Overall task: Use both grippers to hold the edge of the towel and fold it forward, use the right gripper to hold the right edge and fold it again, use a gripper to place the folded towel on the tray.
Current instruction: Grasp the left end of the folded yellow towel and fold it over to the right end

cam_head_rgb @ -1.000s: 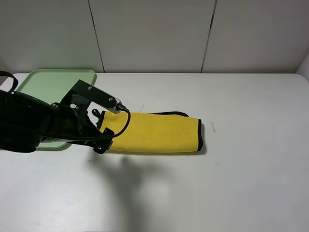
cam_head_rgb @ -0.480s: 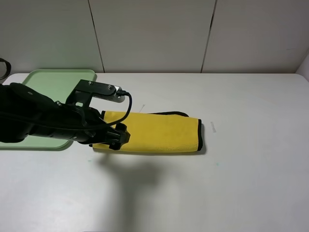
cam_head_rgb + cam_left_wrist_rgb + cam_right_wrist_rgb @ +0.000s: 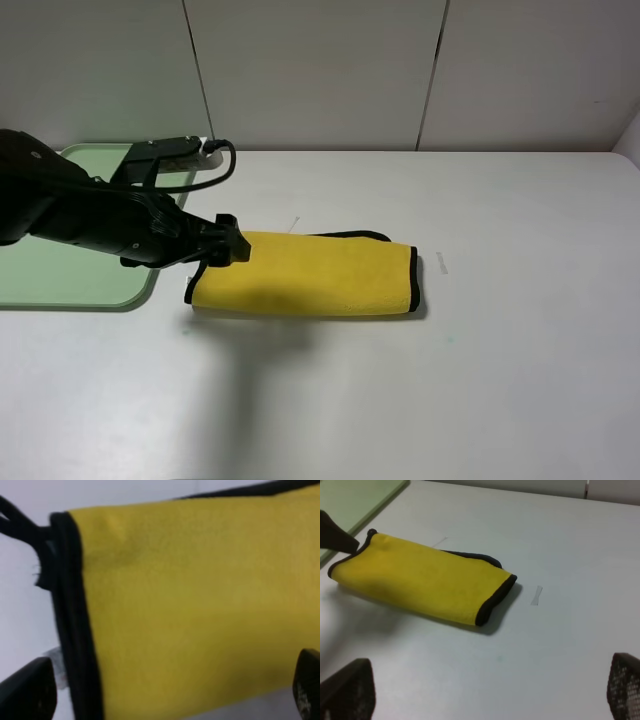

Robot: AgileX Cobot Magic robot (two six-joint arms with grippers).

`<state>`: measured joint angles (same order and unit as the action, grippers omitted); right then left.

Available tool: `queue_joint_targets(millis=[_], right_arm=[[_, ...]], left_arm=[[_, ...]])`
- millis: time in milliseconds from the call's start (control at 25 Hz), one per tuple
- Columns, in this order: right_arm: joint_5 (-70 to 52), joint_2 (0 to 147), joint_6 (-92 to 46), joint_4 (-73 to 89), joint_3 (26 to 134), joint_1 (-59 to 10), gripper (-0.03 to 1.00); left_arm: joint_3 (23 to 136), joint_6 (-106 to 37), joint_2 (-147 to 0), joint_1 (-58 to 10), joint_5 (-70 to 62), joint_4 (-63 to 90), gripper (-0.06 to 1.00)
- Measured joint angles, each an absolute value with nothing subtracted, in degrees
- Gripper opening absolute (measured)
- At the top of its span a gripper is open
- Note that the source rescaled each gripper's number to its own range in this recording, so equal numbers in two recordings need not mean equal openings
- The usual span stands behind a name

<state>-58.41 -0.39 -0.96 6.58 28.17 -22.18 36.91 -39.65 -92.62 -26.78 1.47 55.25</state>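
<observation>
Now, w/ the folded towel (image 3: pixel 305 275) flat on the table (image 3: pixel 500 350) at 3 o'clock of the tray (image 3: pixel 60 290), L gripper (image 3: pixel 226 250), jaws apart at its 9 o'clock end, should pinch all layers deep; R gripper (image 3: pixel 485 687), jaws also apart, sits clear.

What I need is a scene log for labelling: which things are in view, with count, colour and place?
towel: one, yellow with black trim, folded, lying mid-table
tray: one, light green, at the table's left rear, left of the towel
small mark: one, pale, on the table just right of the towel
table: one, white, under everything
wall panels: pale grey, behind the table
left gripper: one, black, at the towel's left end, jaws open
right gripper: one, black, seen only in its wrist view, jaws open above bare table
</observation>
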Motion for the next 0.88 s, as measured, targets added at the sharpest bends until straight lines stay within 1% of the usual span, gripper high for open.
queue_joint_targets(millis=[160,280,400,640,880], right_arm=[[-58.4,-0.4,-1.0,6.6,28.2,-22.2,1.0],[-58.4,-0.4,-1.0,6.6,28.2,-22.2,1.0],[-58.4,-0.4,-1.0,6.6,28.2,-22.2,1.0],[-58.4,-0.4,-1.0,6.6,28.2,-22.2,1.0],[-58.4,-0.4,-1.0,6.6,28.2,-22.2,1.0]], left_arm=[[37.9,-31.8,-92.6,-24.0,-1.8,49.0,0.92],[38.0,-28.9,-92.6,-22.3,-2.9,46.6,0.91],[38.0,-28.4,-92.6,-20.7,-3.7,46.1,0.91],[38.3,-28.3,-92.9,-20.1,-3.8,46.1,0.91],[41.2,-28.7,-98.6,-20.1,-5.0,46.1,0.91]])
